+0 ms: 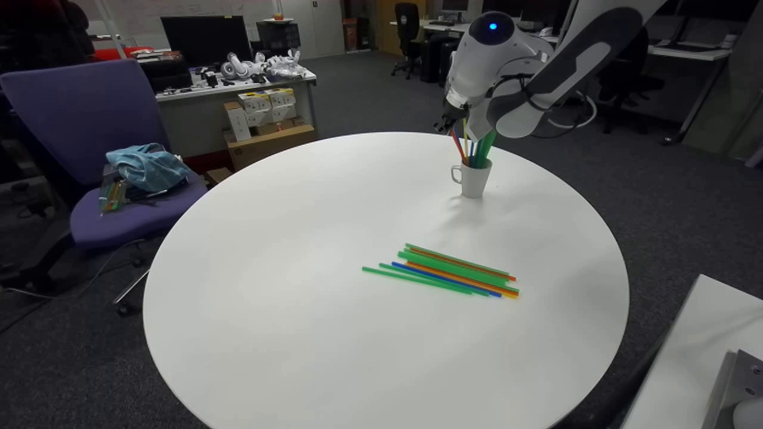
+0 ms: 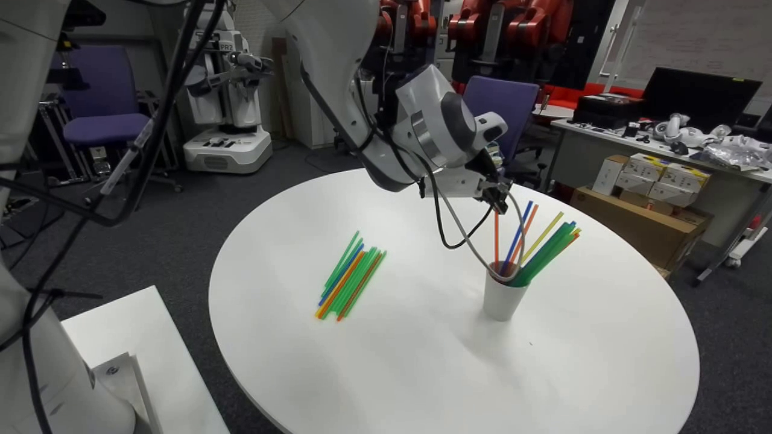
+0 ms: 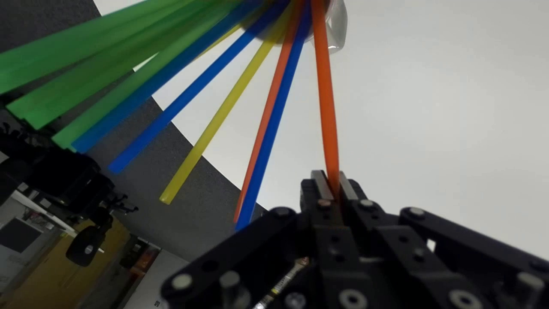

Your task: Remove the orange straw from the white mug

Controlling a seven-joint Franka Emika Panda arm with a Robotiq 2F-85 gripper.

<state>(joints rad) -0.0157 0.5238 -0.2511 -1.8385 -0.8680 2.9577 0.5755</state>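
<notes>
The white mug [image 1: 474, 182] stands upright on the round white table and holds a bundle of coloured straws; it also shows in an exterior view [image 2: 504, 301]. In the wrist view only its rim and handle [image 3: 337, 30] show at the top. My gripper [image 3: 332, 184] is shut on the upper end of the orange straw [image 3: 326, 103]. The straw runs down from the fingertips to the mug, and its lower end is hidden by the mug wall. In an exterior view the gripper [image 2: 496, 202] is above the mug, with the orange straw [image 2: 496, 238] nearly vertical below it.
Another orange straw [image 3: 270, 116] leans against a blue straw [image 3: 274, 124] beside the held one. A yellow straw [image 3: 223, 111] and thick green straws [image 2: 546, 253] fan out of the mug. A row of loose straws [image 1: 456, 271] lies on the table [image 1: 286, 250].
</notes>
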